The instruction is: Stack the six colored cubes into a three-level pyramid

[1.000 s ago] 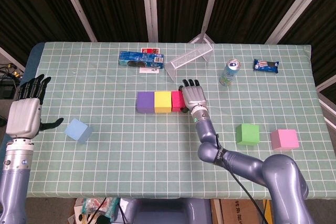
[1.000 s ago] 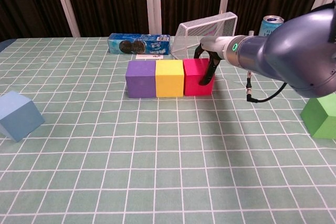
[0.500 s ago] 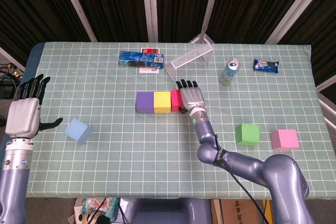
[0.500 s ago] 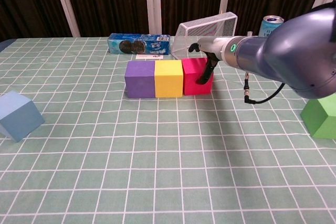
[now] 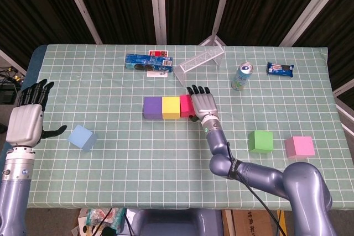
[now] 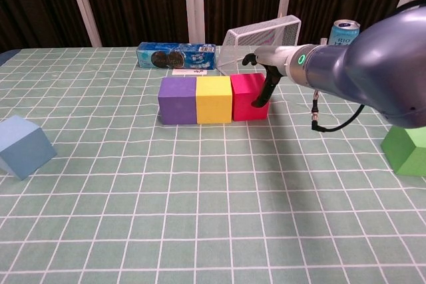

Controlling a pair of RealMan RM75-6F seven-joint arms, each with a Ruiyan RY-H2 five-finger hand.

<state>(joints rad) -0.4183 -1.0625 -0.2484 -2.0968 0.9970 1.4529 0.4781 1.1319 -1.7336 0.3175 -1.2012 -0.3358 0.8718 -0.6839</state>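
Observation:
Three cubes stand in a row at the table's middle: purple point(image 5: 152, 108) point(image 6: 178, 100), yellow point(image 5: 171, 107) point(image 6: 214, 99) and red point(image 5: 186, 105) point(image 6: 247, 96), their sides touching. My right hand point(image 5: 203, 102) point(image 6: 265, 74) is at the red cube's right side, fingers stretched out and touching that face, holding nothing. A light blue cube point(image 5: 83, 137) point(image 6: 23, 145) lies far left. My left hand point(image 5: 27, 120) hovers open just left of it, fingers spread. A green cube point(image 5: 260, 141) point(image 6: 406, 147) and a pink cube point(image 5: 300, 146) sit at the right.
A blue cookie box point(image 5: 147, 63) point(image 6: 176, 56) and a tipped wire basket point(image 5: 200, 60) point(image 6: 261, 39) lie behind the row. A drink can point(image 5: 241, 76) point(image 6: 345, 31) and a snack pack point(image 5: 280, 69) stand at the back right.
My right hand has slid slightly back along the red cube's right face, and the red cube has edged a little left against the yellow one. The left hand has hardly moved.

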